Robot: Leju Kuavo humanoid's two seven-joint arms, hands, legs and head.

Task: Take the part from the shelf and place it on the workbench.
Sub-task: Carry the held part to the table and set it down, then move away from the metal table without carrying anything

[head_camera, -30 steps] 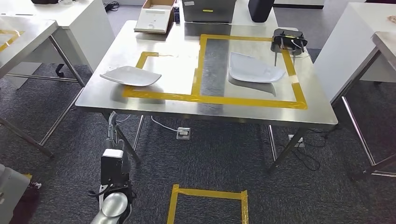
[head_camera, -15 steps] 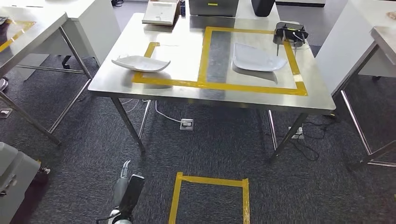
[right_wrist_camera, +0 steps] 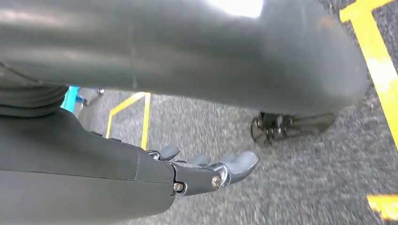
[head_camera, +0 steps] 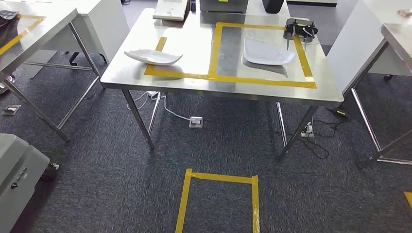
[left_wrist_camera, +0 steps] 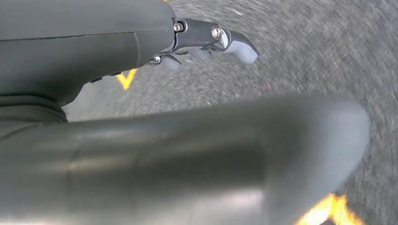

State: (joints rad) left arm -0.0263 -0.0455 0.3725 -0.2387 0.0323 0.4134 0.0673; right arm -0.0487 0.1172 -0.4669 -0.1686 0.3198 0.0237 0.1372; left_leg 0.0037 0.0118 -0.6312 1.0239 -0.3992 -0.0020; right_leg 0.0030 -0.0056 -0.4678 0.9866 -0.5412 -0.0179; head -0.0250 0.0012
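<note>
Steel workbench (head_camera: 204, 58) on grey carpet (head_camera: 218, 150), two white parts (head_camera: 153, 57) atop; both robot hands empty, fingers spread

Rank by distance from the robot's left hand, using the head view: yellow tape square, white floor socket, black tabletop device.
Left hand hangs over carpet.
1. Yellow tape square, on the floor, nearest.
2. White floor socket, under the table.
3. Black tabletop device, far right table corner.

The head view looks forward and down from high, taking in the whole bench (head_camera: 160, 58) from well back. Both wrist views sit close behind a robot hand, facing the carpet (head_camera: 233, 145) with its yellow tape (right_wrist_camera: 378, 61), which the head view also shows.
</note>
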